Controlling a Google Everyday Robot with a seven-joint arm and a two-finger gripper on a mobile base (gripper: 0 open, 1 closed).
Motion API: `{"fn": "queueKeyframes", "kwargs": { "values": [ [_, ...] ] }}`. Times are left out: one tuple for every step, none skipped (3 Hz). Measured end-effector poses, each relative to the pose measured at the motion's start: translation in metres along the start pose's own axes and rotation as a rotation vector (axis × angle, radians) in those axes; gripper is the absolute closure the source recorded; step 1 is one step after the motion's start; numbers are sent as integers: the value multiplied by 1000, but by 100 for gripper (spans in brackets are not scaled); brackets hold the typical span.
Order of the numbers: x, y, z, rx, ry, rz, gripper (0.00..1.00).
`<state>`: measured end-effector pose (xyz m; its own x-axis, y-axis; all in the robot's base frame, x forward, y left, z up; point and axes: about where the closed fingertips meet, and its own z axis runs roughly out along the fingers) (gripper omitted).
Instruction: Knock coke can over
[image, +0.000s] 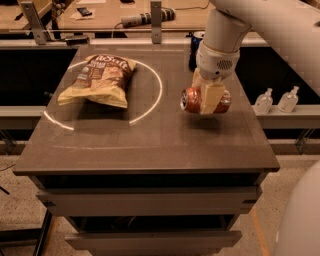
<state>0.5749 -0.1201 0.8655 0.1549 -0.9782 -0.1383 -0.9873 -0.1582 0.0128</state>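
Observation:
The coke can (190, 100), red with a silver top, is held on its side just above the right of the dark table (150, 145), its top facing left. My gripper (207, 97) comes down from above on the white arm. Its cream fingers (212, 97) straddle the can's middle, one in front and one behind, and are closed on it. The can's right end (225, 102) shows past the front finger. A shadow lies on the table just under the can.
A chip bag (97, 80) lies at the table's back left inside a white circle mark (150, 107). A dark blue can (193, 47) stands at the back edge, partly hidden by the arm. Two small bottles (277, 100) stand on a shelf to the right.

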Motion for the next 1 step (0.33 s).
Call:
{"fn": "queueKeyframes", "kwargs": {
  "values": [
    [-2, -8, 1, 28, -9, 0, 82]
  ]
}}
